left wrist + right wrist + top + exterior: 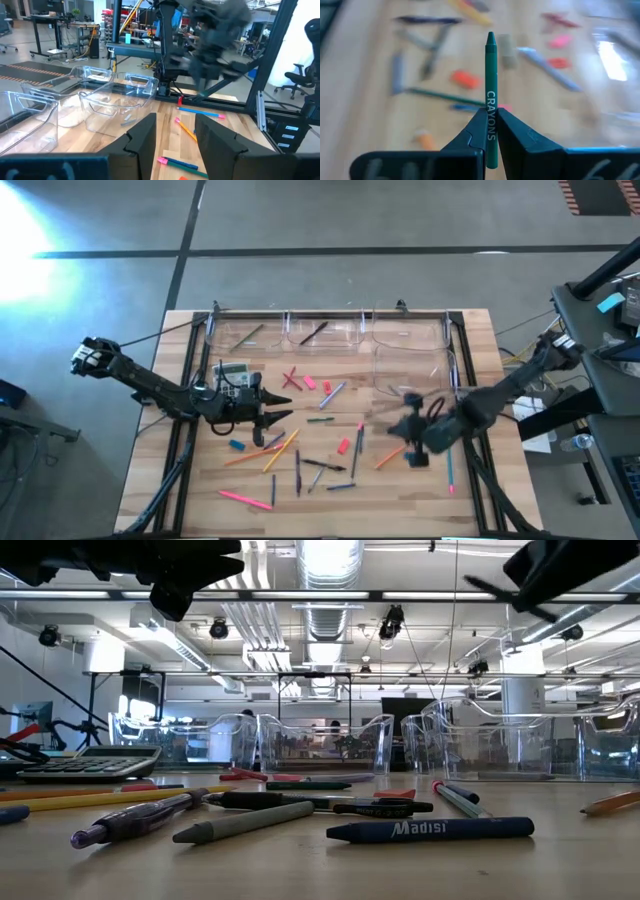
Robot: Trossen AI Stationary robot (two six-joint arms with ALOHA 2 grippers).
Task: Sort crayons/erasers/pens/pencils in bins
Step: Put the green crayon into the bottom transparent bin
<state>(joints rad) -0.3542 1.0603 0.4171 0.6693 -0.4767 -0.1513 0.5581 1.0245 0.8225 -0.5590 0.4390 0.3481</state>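
The right gripper (491,131) is smeared in the high view, so its outline above the right half of the wooden surface (400,500) is hard to make out; the right wrist view settles it. There its jaws are closed tight on a green crayon (491,90), which stands up between them with its tip pointing away and the word "CRAYONS" printed along its wrapper. The scattered sticks behind it are blurred but can still be told apart.

The left gripper (176,135) sits over the left half of the surface, just beside a grey calculator (85,762). Its jaws stand partly apart with nothing between them.

The clear bins (330,335) line the far edge, with a fourth (412,370) set nearer on the right; their transparent walls nearly vanish from above. A dark pen (314,332) lies in the middle far bin and a thin stick in the left one, its kind unclear.

Loose on the surface are orange pencils (278,452), pink erasers (344,445) and dark pens (297,472). In the low view both arms are cut off at the top edge. A dark blue crayon (430,830) in front reads "Madisi". The calculator's keys cannot be read.
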